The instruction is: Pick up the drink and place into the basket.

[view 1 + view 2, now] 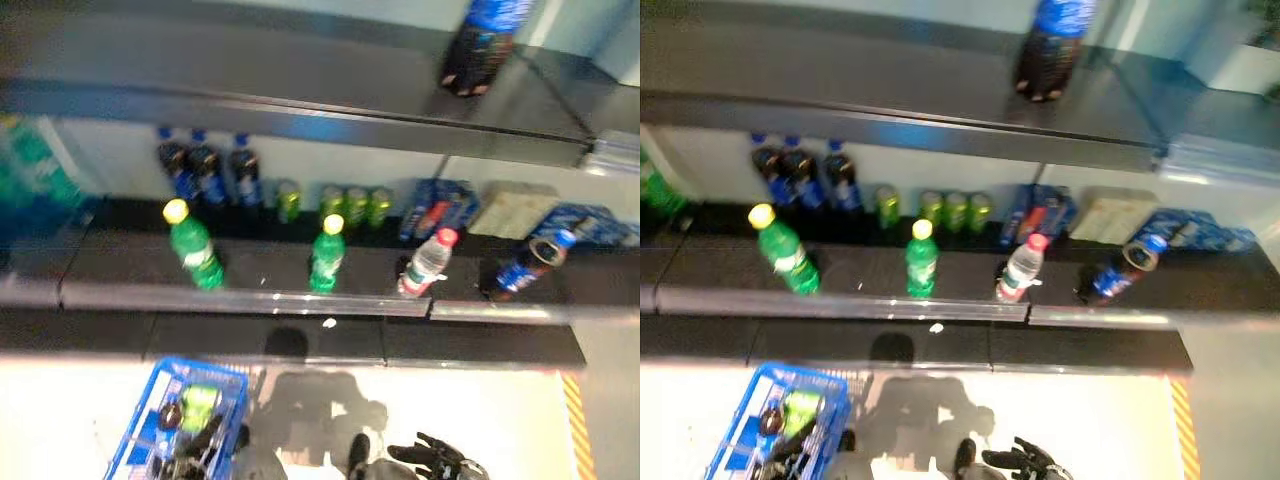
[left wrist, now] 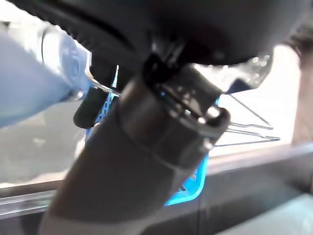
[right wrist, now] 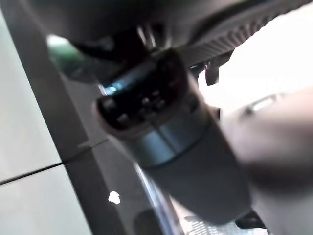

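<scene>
The blue basket (image 1: 160, 400) hangs low at the left, above the pale floor, with a green drink (image 1: 200, 404) and a dark item inside. My left hand (image 1: 197, 440) is shut on its thin wire handles (image 2: 247, 128); the basket's blue edge (image 2: 195, 188) shows in the left wrist view. My right hand (image 1: 440, 461) is low at the right, fingers relaxed and empty, well below the shelf. On the middle shelf (image 1: 250, 295) stand two green bottles with yellow caps (image 1: 195, 246) (image 1: 327, 253), a clear bottle with a red cap (image 1: 427, 264) and a tilted dark bottle (image 1: 530, 262).
Dark bottles (image 1: 205, 170), green cans (image 1: 350, 205) and blue packs (image 1: 440, 208) line the back of the shelf. A large dark bottle (image 1: 482, 45) stands on the upper shelf. A yellow striped line (image 1: 578, 420) marks the floor at the right.
</scene>
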Controlling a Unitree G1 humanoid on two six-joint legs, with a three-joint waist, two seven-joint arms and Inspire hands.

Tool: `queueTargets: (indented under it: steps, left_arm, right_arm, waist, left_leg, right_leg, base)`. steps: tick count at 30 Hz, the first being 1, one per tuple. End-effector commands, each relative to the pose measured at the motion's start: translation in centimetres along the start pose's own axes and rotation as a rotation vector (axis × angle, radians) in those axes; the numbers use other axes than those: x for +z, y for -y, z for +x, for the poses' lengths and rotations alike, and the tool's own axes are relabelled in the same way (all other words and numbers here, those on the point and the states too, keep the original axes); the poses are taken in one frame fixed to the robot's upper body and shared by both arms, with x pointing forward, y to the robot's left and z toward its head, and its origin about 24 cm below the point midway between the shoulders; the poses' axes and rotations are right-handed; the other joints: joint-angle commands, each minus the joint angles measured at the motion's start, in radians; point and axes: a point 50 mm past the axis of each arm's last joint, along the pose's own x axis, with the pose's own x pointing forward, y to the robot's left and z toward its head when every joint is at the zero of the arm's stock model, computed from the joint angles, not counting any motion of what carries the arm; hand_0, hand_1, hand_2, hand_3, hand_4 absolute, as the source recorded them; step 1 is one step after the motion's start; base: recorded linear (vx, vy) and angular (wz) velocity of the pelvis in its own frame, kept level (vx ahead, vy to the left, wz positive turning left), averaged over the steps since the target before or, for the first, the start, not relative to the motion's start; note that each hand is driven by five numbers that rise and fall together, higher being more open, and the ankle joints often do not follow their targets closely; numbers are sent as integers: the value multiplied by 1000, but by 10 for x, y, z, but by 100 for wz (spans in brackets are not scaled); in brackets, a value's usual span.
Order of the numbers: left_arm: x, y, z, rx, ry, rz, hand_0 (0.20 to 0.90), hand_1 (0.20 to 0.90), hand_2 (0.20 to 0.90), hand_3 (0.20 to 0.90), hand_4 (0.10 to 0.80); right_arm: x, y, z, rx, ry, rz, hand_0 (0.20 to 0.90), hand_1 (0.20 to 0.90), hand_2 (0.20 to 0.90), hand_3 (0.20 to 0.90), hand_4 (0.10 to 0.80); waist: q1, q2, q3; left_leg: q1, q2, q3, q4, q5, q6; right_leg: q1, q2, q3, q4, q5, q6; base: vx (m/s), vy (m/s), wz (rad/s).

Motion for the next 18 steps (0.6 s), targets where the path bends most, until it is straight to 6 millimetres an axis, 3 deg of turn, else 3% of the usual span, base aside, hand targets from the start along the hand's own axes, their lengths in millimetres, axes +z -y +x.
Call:
queueTargets:
  steps: [1, 3, 5, 8, 11, 12, 14, 16, 17, 18]
  left_arm:
    - [-7, -8, -4, -57, 31, 17, 300, 300, 300, 200, 100]
    - [-11, -18, -4, -47, 23, 23, 300, 300, 300, 200, 100]
    - [-12, -21, -5, -50, 24, 30, 300, 300, 300, 200, 100]
    - [-9, -16, -4, -70, 33, 50, 300, 300, 300, 200, 100]
    - [-2, -8, -3, -94, 49, 75, 300, 300, 300, 200, 100]
    - [0, -8, -2, -101, 55, 86, 300, 300, 300, 200, 100]
    - [7, -10, -1, -94, 59, 90, 300, 300, 300, 200, 100]
    - [13, -13, 0, -82, 59, 99, 300, 300, 300, 200, 100]
    - [15, -13, 0, -79, 59, 101, 300, 300, 300, 200, 100]
    - [16, -13, 1, -72, 58, 91, 300, 300, 300, 200, 100]
  right_arm:
    - [9, 20, -1, -36, 32, 74, 900, 900, 900, 900, 800]
    - [5, 22, -2, -45, 18, 97, 900, 900, 900, 900, 800]
    - [3, 21, -2, -48, 14, 113, 900, 900, 900, 900, 800]
    - [1, 15, -2, -43, 29, 131, 900, 900, 900, 900, 800]
    - [10, 6, 0, -33, 83, 161, 900, 900, 900, 900, 800]
    - [14, 4, 0, -23, 106, 159, 900, 900, 900, 900, 800]
    - [22, -2, -1, -2, 146, 134, 900, 900, 900, 900, 800]
    - [27, -3, -2, 8, 170, 136, 900, 900, 900, 900, 800]
    - [28, -3, -2, 10, 175, 141, 900, 900, 900, 900, 800]
    - [27, -4, -1, 17, 179, 143, 900, 900, 900, 900, 800]
  waist:
    - [11, 34, -33]
    - [11, 48, -51]
    - [0, 64, -70]
    - [-36, 94, -91]
    - [-47, 95, -81]
    - [-53, 93, -74]
    - [-75, 106, -56]
    - [-101, 113, -43]
    - [-110, 111, -45]
    - [-119, 107, -42]
  left_leg:
    - [58, -105, 34, 73, -122, 2]
    - [93, -175, 18, 107, -136, 3]
    - [151, -214, 16, 83, -135, 0]
    - [255, -216, 54, -91, -164, 12]
    - [289, -244, 4, -216, -223, 51]
    - [291, -256, -5, -244, -226, 66]
    - [289, -256, -25, -266, -209, 86]
    - [265, -233, -43, -257, -190, 90]
    - [255, -230, -49, -255, -183, 89]
    - [240, -221, -42, -243, -176, 85]
  right_leg:
    - [4, 22, 70, 54, -37, 43]
    - [12, 58, 50, 45, -43, 27]
    - [-3, 83, 25, 45, -38, 22]
    - [-66, 112, -20, 81, -33, 23]
    - [-134, 128, -16, 111, 5, 38]
    - [-165, 117, -15, 142, 51, 61]
    - [-248, 95, 37, 312, 116, 105]
    - [-283, 109, 152, 427, 88, 114]
    - [-282, 116, 172, 421, 87, 112]
    - [-252, 83, 220, 387, 85, 121]
  base:
    - [-140, -157, 88]
    - [-125, -116, 77]
    - [-143, -51, 116]
    - [-167, 25, 83]
    - [-236, 47, 30]
    - [-207, 68, 27]
    - [-270, 73, 13]
    - [-254, -45, 0]
    - [-179, -144, 5]
    - [-137, -147, 22]
